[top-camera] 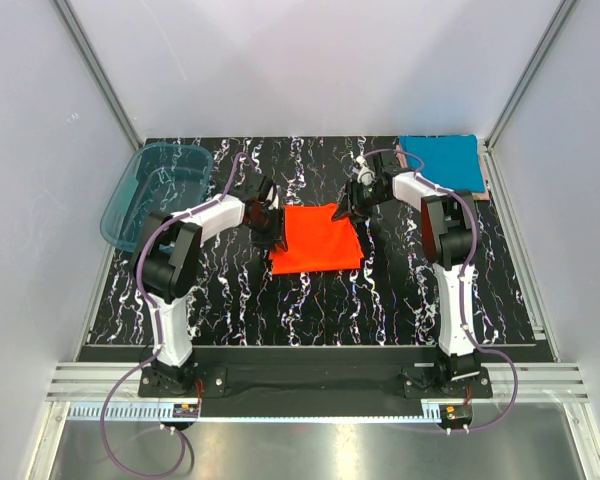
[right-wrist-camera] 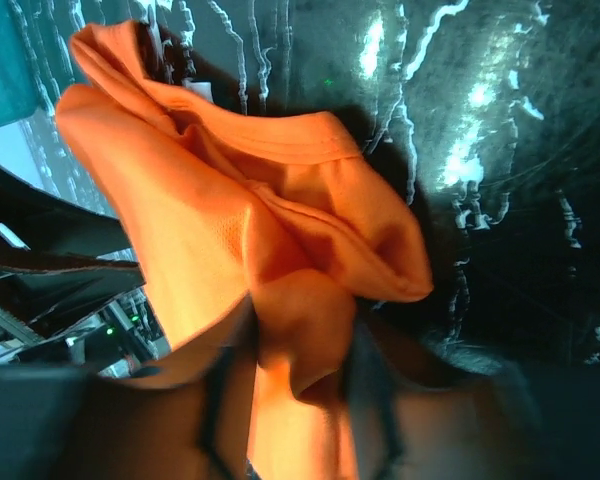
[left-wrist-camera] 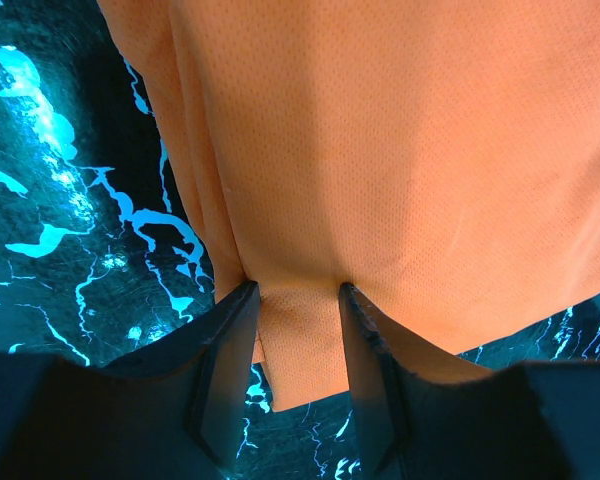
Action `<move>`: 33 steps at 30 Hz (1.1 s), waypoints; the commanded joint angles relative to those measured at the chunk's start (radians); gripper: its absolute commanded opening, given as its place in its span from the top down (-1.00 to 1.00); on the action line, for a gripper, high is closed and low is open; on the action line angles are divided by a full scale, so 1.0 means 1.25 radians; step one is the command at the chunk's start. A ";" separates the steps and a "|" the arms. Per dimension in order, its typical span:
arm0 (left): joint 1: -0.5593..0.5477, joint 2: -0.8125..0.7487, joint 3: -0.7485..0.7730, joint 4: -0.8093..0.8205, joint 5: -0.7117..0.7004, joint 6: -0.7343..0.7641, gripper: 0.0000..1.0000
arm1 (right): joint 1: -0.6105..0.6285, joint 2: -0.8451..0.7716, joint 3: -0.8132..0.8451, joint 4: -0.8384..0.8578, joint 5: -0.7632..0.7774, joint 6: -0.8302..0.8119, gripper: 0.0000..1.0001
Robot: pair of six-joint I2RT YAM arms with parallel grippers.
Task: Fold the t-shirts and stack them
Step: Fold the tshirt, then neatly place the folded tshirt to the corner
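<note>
**Both end effectors reach the orange-red t-shirt at mid-worktop**

Top external view: The orange-red t-shirt (top-camera: 315,242) lies as a rough square in the middle of the black, white-veined worktop (top-camera: 310,305). The left end effector (top-camera: 268,222) sits at the shirt's left edge. The right end effector (top-camera: 351,206) is at its far right corner, where the cloth rises off the surface. A teal blue t-shirt (top-camera: 440,160), folded square, rests in the far right corner of the worktop, well apart from the orange one. A translucent teal tub (top-camera: 158,188) stands at the far left edge, beside the left arm.

Left wrist view: The orange-red t-shirt (left-wrist-camera: 400,150) fills most of the frame, its fine mesh weave smooth and flat. The left end effector (left-wrist-camera: 295,365) is set at a narrow gap, with a strip of the shirt's edge lying loose between its two dark fingers (left-wrist-camera: 225,365). The hem pokes out just below them. The marbled worktop (left-wrist-camera: 70,200) shows to the left.

Right wrist view: The orange-red t-shirt (right-wrist-camera: 250,230) is bunched and lifted, its folds and a stitched hem standing clear of the worktop (right-wrist-camera: 500,200). A fold of cloth runs down between the blurred fingers (right-wrist-camera: 220,400) of the right end effector (right-wrist-camera: 295,395), which is closing on it.
</note>
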State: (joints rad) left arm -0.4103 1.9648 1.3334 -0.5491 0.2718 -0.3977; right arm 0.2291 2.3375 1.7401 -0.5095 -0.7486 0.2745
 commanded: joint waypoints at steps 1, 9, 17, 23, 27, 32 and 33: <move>0.002 0.020 0.003 0.006 -0.013 0.005 0.12 | 0.012 0.013 -0.018 0.019 0.040 0.005 0.24; 0.008 -0.032 0.034 -0.029 -0.014 0.004 0.06 | 0.012 -0.041 0.008 -0.033 0.124 0.000 1.00; 0.014 -0.195 0.034 -0.077 -0.004 -0.001 -0.04 | 0.012 -0.118 0.111 -0.171 0.313 -0.121 1.00; 0.017 -0.369 -0.093 -0.066 0.002 0.005 -0.06 | 0.012 -0.121 0.283 -0.280 0.482 -0.207 1.00; 0.017 -0.451 -0.198 -0.049 0.021 0.006 -0.08 | 0.011 -0.074 0.429 -0.384 0.575 -0.278 1.00; 0.018 -0.486 -0.242 -0.045 0.041 0.008 -0.08 | -0.004 -0.042 0.554 -0.445 0.719 -0.336 1.00; 0.018 -0.491 -0.246 -0.043 0.044 0.009 -0.08 | -0.007 -0.048 0.555 -0.442 0.722 -0.342 1.00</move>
State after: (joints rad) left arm -0.3920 1.3918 1.0412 -0.6350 0.2890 -0.3977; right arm 0.2379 2.2734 2.3734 -0.9859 0.0147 -0.0750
